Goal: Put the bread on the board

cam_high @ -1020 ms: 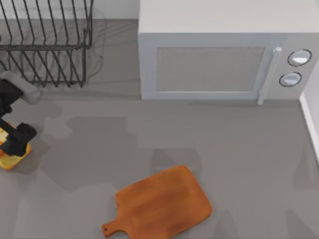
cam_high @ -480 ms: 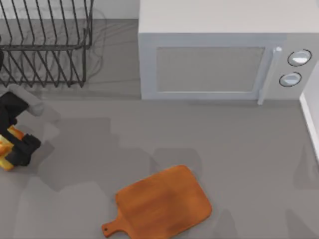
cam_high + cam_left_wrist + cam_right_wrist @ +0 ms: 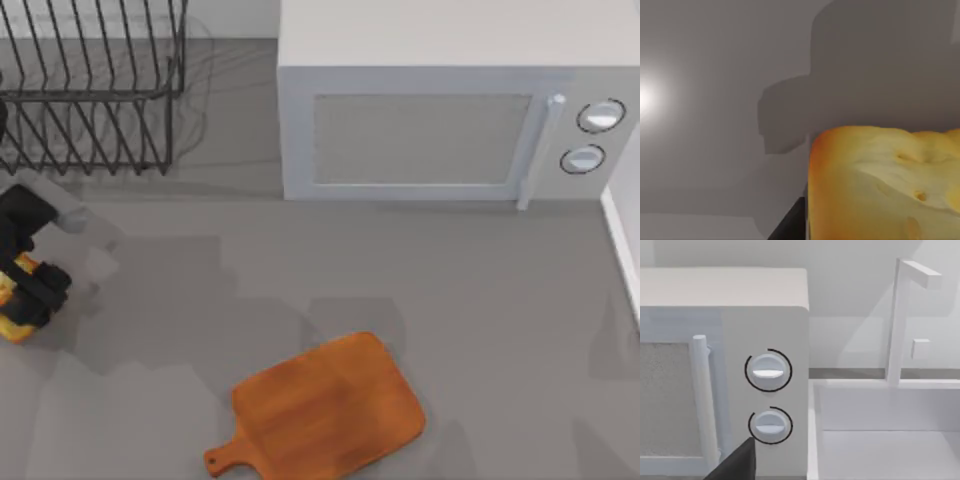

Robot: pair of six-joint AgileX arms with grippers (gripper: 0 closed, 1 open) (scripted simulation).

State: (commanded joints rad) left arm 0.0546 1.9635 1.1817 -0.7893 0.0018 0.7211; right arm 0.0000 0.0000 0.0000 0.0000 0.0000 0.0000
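Since 0.5 s ago the left gripper (image 3: 22,290) has closed its fingers in on the bread (image 3: 12,322), hand and bread staying almost in place; board, microwave and rack unchanged. Left gripper sits at the far left edge in the top view, just below the dish rack (image 3: 90,85), black fingers clamped on the bread, golden-yellow chunk peeking out on both sides of the fingers. Left wrist view: bread (image 3: 885,185) large and close, toasted orange edge, pale pitted face, grey table (image 3: 715,100) behind with blocky shadows and a bright glare spot; a dark finger (image 3: 790,225) edge against the bread's side. Board (image 3: 325,405) lies flat near the bottom centre of the table, handle pointing lower left, well apart from the bread, nothing on it. Microwave (image 3: 420,125) stands at the back, centre to right, door shut, 2 dials (image 3: 768,371) seen up close in the right wrist view, beside a white sink (image 3: 880,430) with tap. Right gripper: a dark fingertip (image 3: 737,465) at that view's lower edge, cannot tell whether open or closed.
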